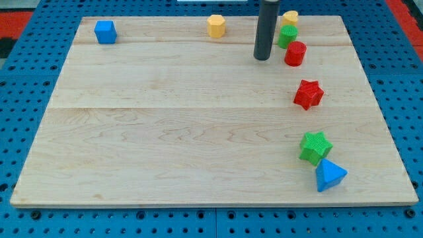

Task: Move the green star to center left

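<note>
two yellow blocks (pixel 216 26) (pixel 289 18), two green (pixel 287 36) (pixel 315 147), two red (pixel 295 53) (pixel 308 94), two blue (pixel 105 32) (pixel 329 176)

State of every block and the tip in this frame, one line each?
Green star: lower right, touching blue pyramid.
Blue pyramid: lower right, near edge.
Red star: right, alone.
Red cylinder: upper right, upright.
Green cylinder: beside red cylinder.
Yellow block: top, behind green cylinder.
Yellow hexagon: top centre.
Blue cube: top left.
My tip: left of red cylinder, apart.

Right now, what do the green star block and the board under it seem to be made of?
The green star block looks like matte plastic, possibly 3D-printed: fine ridges show on its faces. The pale wooden board looks like smooth, unpainted wood: grain lines and plank seams run across it.
</note>
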Controlling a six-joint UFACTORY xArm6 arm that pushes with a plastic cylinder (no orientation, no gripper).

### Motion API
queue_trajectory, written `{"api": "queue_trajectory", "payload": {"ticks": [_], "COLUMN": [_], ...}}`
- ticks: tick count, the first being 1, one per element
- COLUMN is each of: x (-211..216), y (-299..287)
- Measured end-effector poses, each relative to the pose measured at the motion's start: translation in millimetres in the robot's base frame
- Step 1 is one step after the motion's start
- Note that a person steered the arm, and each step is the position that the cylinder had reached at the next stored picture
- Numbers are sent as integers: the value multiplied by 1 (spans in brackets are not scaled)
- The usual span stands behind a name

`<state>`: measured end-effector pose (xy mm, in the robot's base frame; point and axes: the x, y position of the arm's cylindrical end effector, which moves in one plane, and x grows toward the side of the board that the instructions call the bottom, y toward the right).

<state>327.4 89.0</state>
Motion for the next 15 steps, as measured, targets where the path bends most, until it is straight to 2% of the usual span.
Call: {"api": "queue_trajectory", "payload": {"ticks": [2, 4, 7, 8, 11, 12, 15], "x": [73, 115, 135, 158, 222, 222, 206], "y": [-32, -8, 105, 142, 120, 89, 60]}}
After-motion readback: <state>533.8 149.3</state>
